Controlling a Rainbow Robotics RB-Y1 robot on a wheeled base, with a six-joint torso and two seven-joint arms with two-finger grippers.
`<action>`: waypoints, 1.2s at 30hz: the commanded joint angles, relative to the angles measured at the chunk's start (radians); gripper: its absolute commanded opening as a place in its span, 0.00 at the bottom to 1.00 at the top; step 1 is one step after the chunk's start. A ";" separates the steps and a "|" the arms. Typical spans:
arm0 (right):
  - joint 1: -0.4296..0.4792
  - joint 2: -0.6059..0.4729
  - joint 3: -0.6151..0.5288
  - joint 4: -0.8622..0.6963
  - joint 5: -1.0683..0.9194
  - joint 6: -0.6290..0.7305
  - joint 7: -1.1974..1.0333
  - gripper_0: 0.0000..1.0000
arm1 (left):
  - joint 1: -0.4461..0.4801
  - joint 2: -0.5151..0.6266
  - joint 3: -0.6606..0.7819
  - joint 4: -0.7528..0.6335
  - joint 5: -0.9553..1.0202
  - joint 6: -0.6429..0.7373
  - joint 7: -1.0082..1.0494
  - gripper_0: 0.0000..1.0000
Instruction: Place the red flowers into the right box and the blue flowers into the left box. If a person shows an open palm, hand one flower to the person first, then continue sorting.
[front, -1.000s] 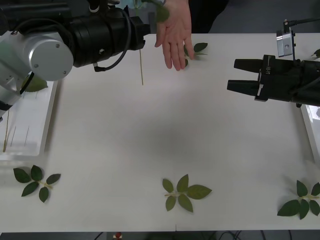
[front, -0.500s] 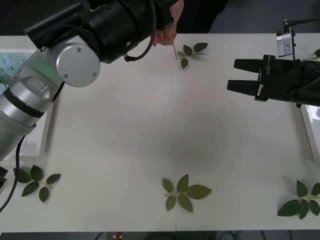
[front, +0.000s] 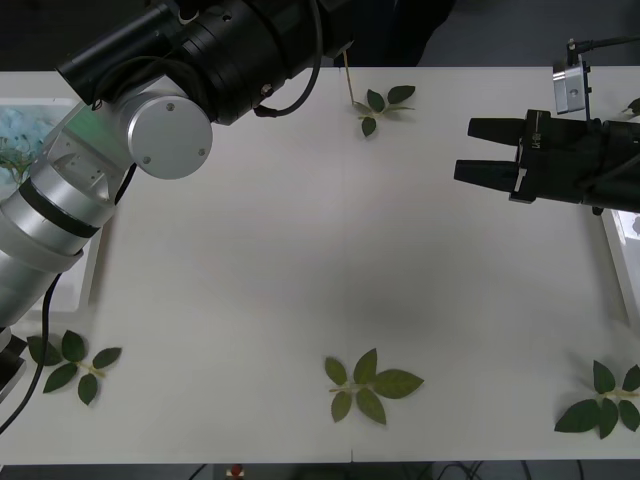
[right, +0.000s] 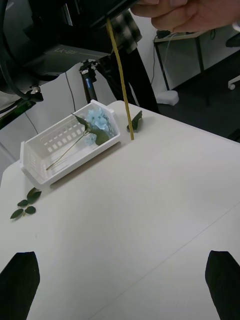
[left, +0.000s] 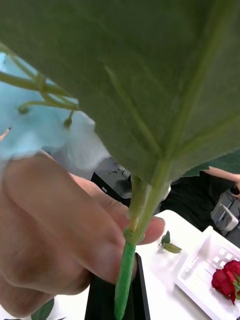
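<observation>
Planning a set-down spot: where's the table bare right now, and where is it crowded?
Bare: the table middle, between the leaf sprig at the near edge and the right gripper. Crowded: the far edge, where the left gripper and the person's hand meet on a blue flower.

left arm (front: 110, 190): silver ribbed links, round silver joint cap with small screws, thick black forearm, black cable looped along it | right claw (front: 472, 150): two flat black fingers on a black blocky wrist, small silver camera bracket on top, thin black cable

overhead front view; both wrist views near the table (front: 300, 280)
</observation>
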 joint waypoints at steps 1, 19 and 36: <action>-0.010 -0.040 -0.003 -0.022 -0.006 0.004 0.008 0.97 | 0.006 -0.002 0.020 -0.021 0.017 -0.009 -0.012 0.00; -0.010 -0.040 -0.003 -0.022 -0.006 0.004 0.008 0.97 | 0.012 -0.002 0.019 -0.021 0.032 -0.009 -0.020 0.00; -0.010 -0.040 -0.003 -0.022 -0.006 0.004 0.008 0.97 | 0.012 -0.003 0.019 -0.023 0.074 -0.009 -0.023 1.00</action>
